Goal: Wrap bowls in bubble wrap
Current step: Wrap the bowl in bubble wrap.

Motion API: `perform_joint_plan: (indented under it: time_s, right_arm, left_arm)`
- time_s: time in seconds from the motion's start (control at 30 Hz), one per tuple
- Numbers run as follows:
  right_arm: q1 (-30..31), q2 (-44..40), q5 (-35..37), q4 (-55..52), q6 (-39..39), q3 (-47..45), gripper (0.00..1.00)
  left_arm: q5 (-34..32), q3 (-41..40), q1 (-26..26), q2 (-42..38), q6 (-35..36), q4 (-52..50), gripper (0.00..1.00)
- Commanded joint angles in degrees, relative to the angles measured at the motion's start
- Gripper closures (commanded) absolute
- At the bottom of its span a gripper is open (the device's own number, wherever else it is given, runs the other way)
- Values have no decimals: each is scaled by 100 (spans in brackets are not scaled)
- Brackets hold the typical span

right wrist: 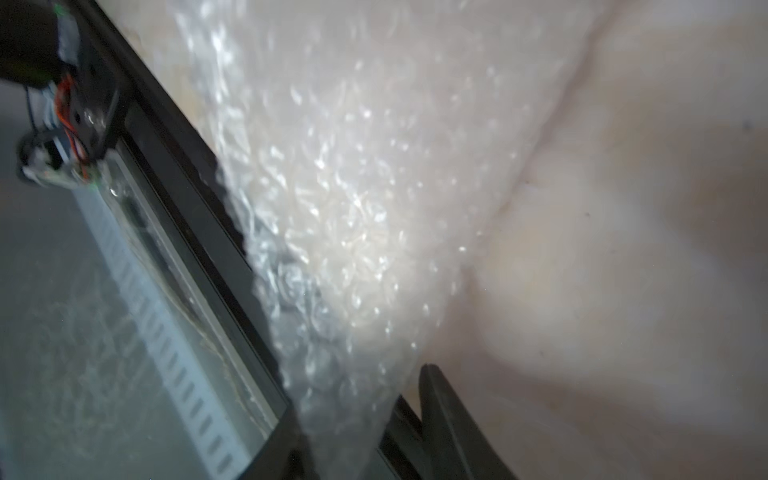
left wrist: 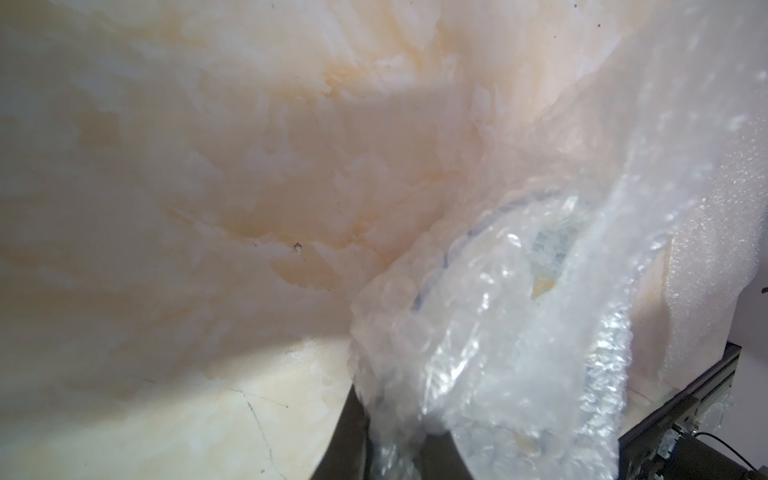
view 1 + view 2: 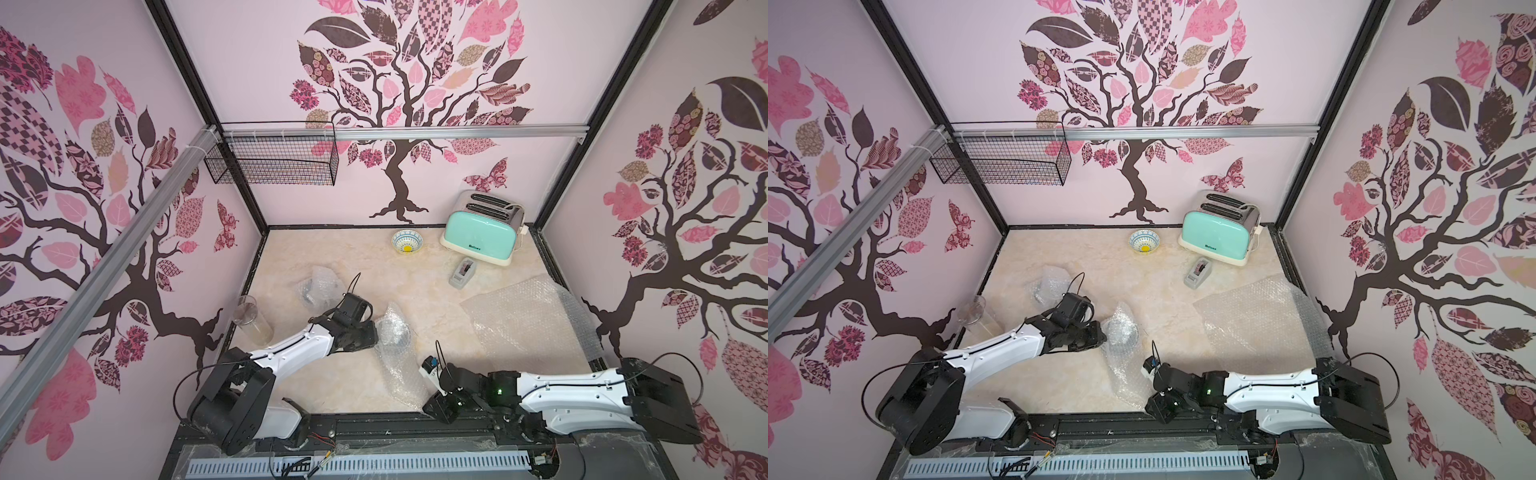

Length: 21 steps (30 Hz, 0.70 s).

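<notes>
One blue-and-white bowl (image 3: 407, 242) (image 3: 1144, 242) with a yellow centre stands bare at the back. A second bowl (image 3: 397, 332) (image 2: 540, 257) lies mid-table inside a loose sheet of bubble wrap (image 3: 399, 374) (image 3: 1125, 374) that trails toward the front edge. My left gripper (image 3: 376, 330) (image 2: 390, 449) is shut on a fold of this wrap beside the bowl. My right gripper (image 3: 428, 405) (image 1: 365, 436) is at the sheet's front corner, jaws apart, with the wrap (image 1: 353, 249) hanging between them. A crumpled wrap bundle (image 3: 322, 286) sits left of centre, its contents unclear.
A flat bubble wrap sheet (image 3: 523, 320) covers the right side. A mint toaster (image 3: 482, 232) and a grey tape dispenser (image 3: 463, 272) stand at the back right. A clear glass (image 3: 251, 320) stands by the left wall, well in front of a wire basket (image 3: 274, 160). A black rail (image 1: 199, 216) edges the front.
</notes>
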Motion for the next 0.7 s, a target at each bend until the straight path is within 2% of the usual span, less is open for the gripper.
perform_joint_plan:
  time_s: [0.0, 0.13, 0.23, 0.37, 0.5, 0.67]
  right_arm:
    - [21, -444, 409, -2, -83, 450, 81]
    - [-73, -704, 729, 185, -399, 784, 91]
    - [-545, -471, 611, 190, -672, 1280, 94]
    - [-1332, 159, 405, 259, -976, 1962, 97]
    - [-1849, 1069, 212, 338, -1230, 2693, 98]
    - [-2425, 2146, -67, 848, -1233, 3155, 100]
  left_arm:
    - [-150, -64, 28, 128, 190, 8, 100]
    - [-71, -121, 27, 178, 258, 110, 100]
    - [32, -161, 27, 222, 279, 199, 100]
    - [132, -192, -5, 239, 305, 278, 100]
    - [163, -189, -119, 250, 347, 321, 100]
    - [190, -196, -319, 230, 384, 366, 100]
